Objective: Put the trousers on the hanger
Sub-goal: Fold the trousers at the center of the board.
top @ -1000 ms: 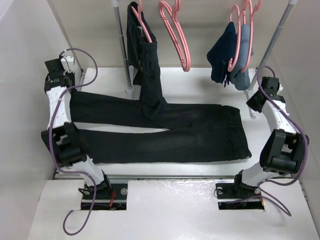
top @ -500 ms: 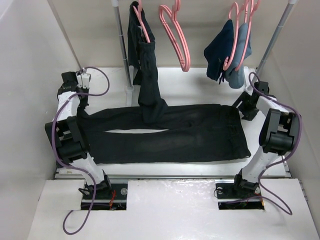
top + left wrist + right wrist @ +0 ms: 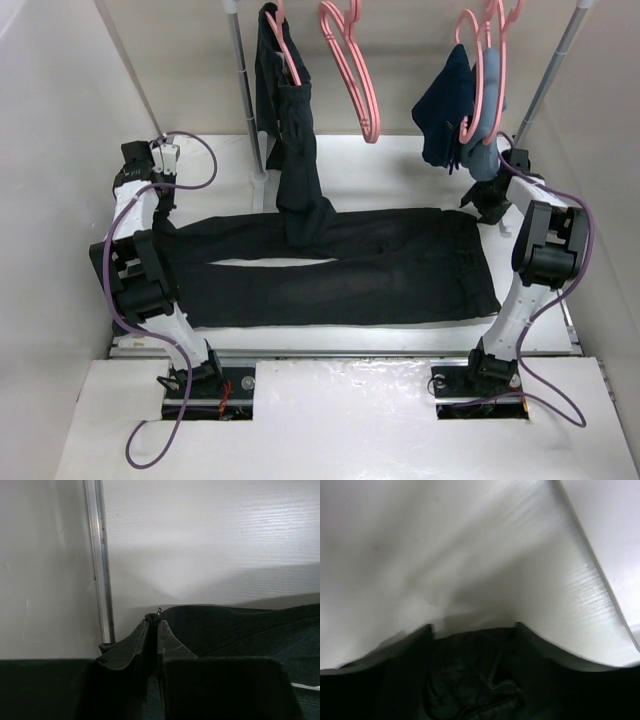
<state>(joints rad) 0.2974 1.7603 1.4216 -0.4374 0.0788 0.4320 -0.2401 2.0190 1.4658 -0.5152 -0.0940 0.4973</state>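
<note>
From above, the long matte black fabric trousers (image 3: 380, 265) lie flat across the white bench (image 3: 400, 165), with the thin pink plastic hanger (image 3: 370, 130) hanging behind them. Left wrist: the left tool (image 3: 152, 625) is pressed together, pinching a leg hem. Right wrist: the right tool (image 3: 472, 630) is spread over the waistband. The cloth looks soft, limp and light, probably best gripped at the hems and waistband.

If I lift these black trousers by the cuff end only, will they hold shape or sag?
Probably floppy: the trousers lie flat and creased on the table, and the hung pair drapes limp. Lifted by one end, the long legs would likely trail and drag. The matte fabric looks unlikely to slip from the jaws.
</note>
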